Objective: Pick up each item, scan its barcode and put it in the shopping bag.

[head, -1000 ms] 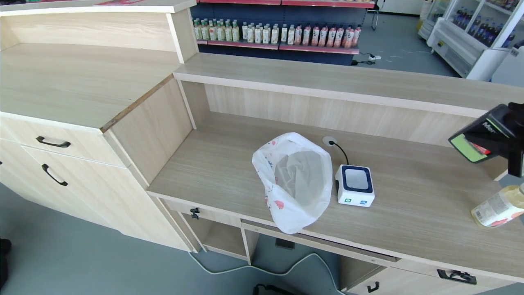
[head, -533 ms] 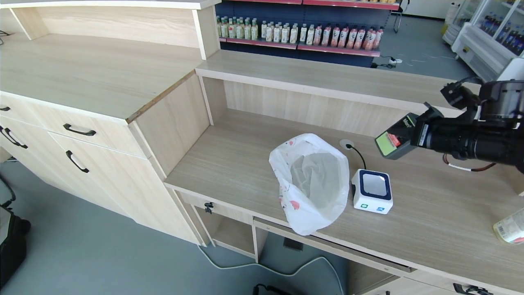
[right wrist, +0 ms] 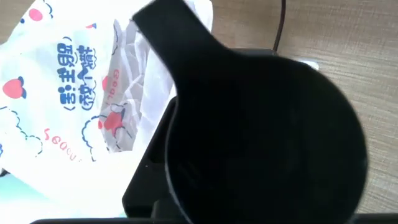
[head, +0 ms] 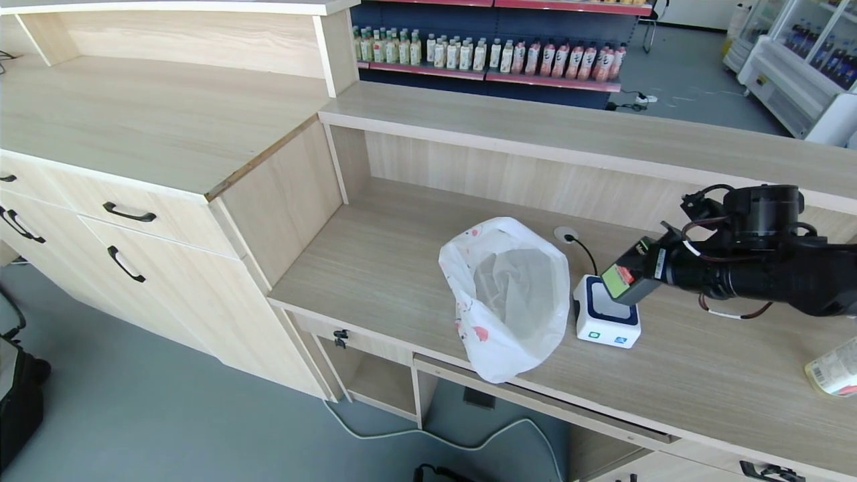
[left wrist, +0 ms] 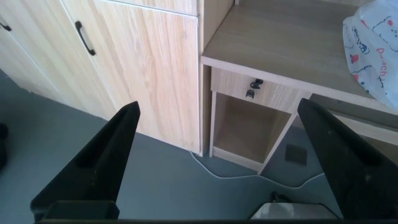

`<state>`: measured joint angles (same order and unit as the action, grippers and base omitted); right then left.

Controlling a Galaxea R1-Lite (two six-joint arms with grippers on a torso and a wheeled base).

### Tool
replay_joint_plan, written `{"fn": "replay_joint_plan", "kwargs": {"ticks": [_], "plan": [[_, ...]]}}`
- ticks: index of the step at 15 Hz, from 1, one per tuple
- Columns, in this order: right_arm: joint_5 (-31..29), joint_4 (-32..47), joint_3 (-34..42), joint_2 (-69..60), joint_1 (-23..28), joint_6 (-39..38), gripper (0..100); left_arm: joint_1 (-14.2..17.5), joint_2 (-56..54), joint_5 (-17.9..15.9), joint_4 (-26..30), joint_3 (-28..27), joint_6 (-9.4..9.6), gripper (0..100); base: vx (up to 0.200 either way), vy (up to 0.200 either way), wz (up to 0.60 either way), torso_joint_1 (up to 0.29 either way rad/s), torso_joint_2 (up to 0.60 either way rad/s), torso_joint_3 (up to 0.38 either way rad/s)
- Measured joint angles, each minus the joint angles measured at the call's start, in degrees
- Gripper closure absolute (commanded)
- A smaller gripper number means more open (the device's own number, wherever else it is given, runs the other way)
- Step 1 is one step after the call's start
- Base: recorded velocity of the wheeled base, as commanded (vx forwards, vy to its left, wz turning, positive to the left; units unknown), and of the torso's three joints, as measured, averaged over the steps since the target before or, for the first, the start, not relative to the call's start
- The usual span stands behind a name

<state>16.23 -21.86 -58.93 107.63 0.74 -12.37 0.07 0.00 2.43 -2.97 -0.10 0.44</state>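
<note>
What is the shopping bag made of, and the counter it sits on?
Shopping bag: looks like thin plastic film, white, crinkled, half see-through. Counter: pale matte wood or wood-look laminate, with straight grain lines; I cannot tell which.

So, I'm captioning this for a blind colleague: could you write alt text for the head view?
The right gripper holds a dark box over a white scanner on a wooden counter, beside an open plastic bag. A bottle stands near the counter's right end.
</note>
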Motion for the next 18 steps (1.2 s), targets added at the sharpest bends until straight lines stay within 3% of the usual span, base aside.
{"fn": "replay_joint_plan", "kwargs": {"ticks": [18], "plan": [[-2.05, -0.59, -2.45, 5.33, -0.65, -1.15, 100, -0.02, 0.02, 0.00, 0.00, 0.00, 0.00, 0, 0.000, 0.000, 0.00, 0.000, 0.00, 0.000]]}}
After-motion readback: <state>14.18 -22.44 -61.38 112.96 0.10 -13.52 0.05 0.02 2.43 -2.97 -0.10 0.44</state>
